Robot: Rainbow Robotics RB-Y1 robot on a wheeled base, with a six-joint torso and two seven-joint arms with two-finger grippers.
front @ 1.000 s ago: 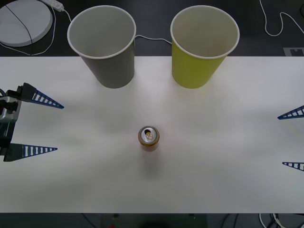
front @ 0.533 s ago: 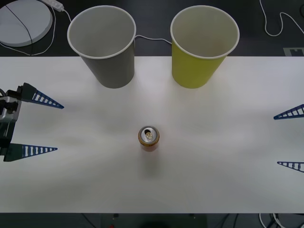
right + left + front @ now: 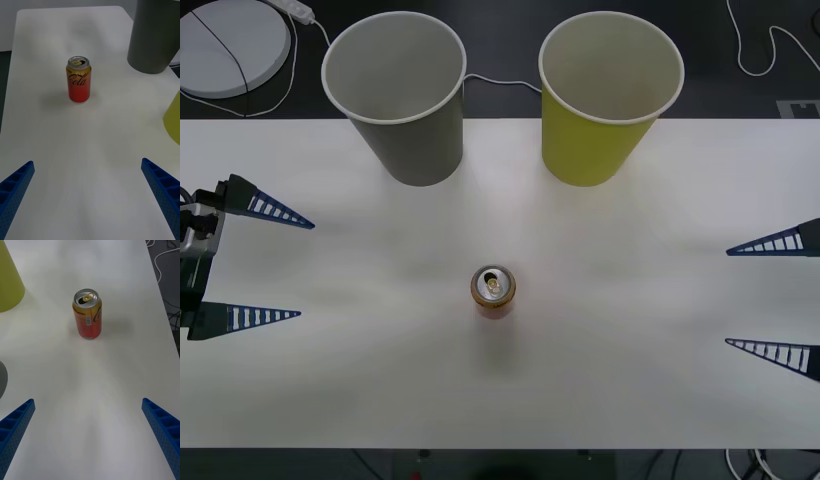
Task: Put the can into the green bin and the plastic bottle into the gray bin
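1. Table (image 3: 660, 400): white, wide, carries everything; dark floor beyond its far edge.
2. Gray bin (image 3: 405, 100): upright at the far edge, left of centre, white rim and white inside, nothing seen in it. In the right wrist view its gray wall (image 3: 155, 37) stands beyond the can.
3. Green bin (image 3: 605, 100): upright at the far edge, right of centre, just beside the gray bin but apart from it, inside looks bare. A yellow-green bit of it shows at the edge of the left wrist view (image 3: 9, 281) and of the right wrist view (image 3: 173, 120).
4. Round white disc (image 3: 230, 40) on the floor past the far left corner, white cable running from it behind the bins.
5. Left pincer (image 3: 265, 265): at the table's left edge, blue ribbed fingers spread wide, tips toward the centre, holds nothing; well apart from the can. Finger (image 3: 15, 427) seen at the left wrist view's corner.
6. Right pincer (image 3: 770, 298): at the right edge, spread wide as well, holds nothing, tips toward the centre, well apart from the can. Finger (image 3: 161, 187) seen in its own wrist view.
7. Can (image 3: 493, 291): red-orange, upright, mid-table, nearer than both bins, between the two pincers, touching neither. Tab top open (image 3: 87, 314); black script faces the right wrist camera (image 3: 78, 79).
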